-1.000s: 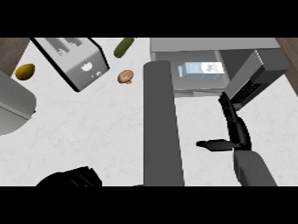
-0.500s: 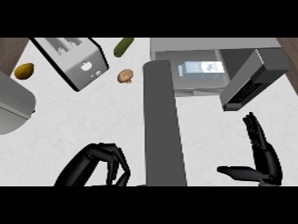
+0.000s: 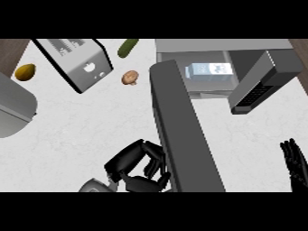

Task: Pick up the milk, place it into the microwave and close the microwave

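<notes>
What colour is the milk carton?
The milk is pale blue and white; head view shows it.

Right of the long grey microwave door, the black right hand is being cut off at the wrist; far left, a rounded grey object is being cropped.
</notes>
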`<state>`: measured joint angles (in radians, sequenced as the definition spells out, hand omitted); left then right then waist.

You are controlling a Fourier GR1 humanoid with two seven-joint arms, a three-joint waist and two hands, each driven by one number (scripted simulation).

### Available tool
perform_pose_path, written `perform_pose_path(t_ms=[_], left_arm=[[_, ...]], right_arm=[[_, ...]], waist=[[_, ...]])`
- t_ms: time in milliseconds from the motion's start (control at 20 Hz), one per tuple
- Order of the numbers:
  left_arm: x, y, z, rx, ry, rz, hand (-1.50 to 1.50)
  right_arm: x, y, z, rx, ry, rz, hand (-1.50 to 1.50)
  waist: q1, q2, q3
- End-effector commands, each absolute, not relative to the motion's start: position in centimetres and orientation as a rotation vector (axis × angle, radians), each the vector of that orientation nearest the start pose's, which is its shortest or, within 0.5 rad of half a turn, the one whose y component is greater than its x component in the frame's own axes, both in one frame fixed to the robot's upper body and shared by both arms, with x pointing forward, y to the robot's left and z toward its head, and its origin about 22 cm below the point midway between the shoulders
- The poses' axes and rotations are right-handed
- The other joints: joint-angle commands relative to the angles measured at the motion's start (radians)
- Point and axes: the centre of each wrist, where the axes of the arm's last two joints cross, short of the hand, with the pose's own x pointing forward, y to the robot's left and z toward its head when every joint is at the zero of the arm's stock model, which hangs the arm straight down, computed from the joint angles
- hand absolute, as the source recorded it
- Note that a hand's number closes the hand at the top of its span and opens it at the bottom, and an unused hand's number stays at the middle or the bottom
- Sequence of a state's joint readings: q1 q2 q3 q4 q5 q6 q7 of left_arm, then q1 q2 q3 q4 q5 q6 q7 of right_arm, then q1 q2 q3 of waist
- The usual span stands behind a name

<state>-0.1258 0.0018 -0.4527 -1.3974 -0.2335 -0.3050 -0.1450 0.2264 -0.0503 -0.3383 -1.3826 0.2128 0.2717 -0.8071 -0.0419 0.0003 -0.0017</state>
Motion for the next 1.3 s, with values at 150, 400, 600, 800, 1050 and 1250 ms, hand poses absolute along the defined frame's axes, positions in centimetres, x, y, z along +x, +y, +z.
perform_pose_path(t_ms=[150, 400, 600, 800, 1050, 1250], left_arm=[[24.2, 6.0, -5.6, -0.535, -1.509, -0.957, 1.50], [24.0, 4.0, -6.5, -0.530, -1.491, -0.983, 1.50], [22.5, 3.1, -6.9, -0.416, -1.538, -0.932, 1.50], [23.7, 2.3, -5.4, -0.377, -1.557, -0.840, 1.50], [24.4, 2.1, -4.6, -0.321, -1.619, -0.692, 1.50], [25.4, 1.5, -2.5, -0.347, -1.746, -0.550, 1.50]], right_arm=[[12.6, -35.5, -4.4, -0.147, -1.979, 0.155, -1.50], [13.1, -37.0, -2.4, -0.097, -2.035, 0.152, -1.50], [14.0, -36.4, -0.3, -0.081, -2.104, 0.195, -1.50], [15.3, -36.2, 1.6, -0.056, -2.156, 0.233, -1.50], [15.6, -36.6, 3.1, -0.005, -2.153, 0.276, -1.50], [15.9, -35.6, 3.9, 0.059, -2.164, 0.296, -1.50]], waist=[[-0.014, 0.004, -0.001], [-0.040, 0.009, -0.002], [-0.065, 0.011, -0.003], [-0.104, 0.019, -0.004], [-0.143, 0.029, -0.007], [-0.166, 0.032, -0.011]])
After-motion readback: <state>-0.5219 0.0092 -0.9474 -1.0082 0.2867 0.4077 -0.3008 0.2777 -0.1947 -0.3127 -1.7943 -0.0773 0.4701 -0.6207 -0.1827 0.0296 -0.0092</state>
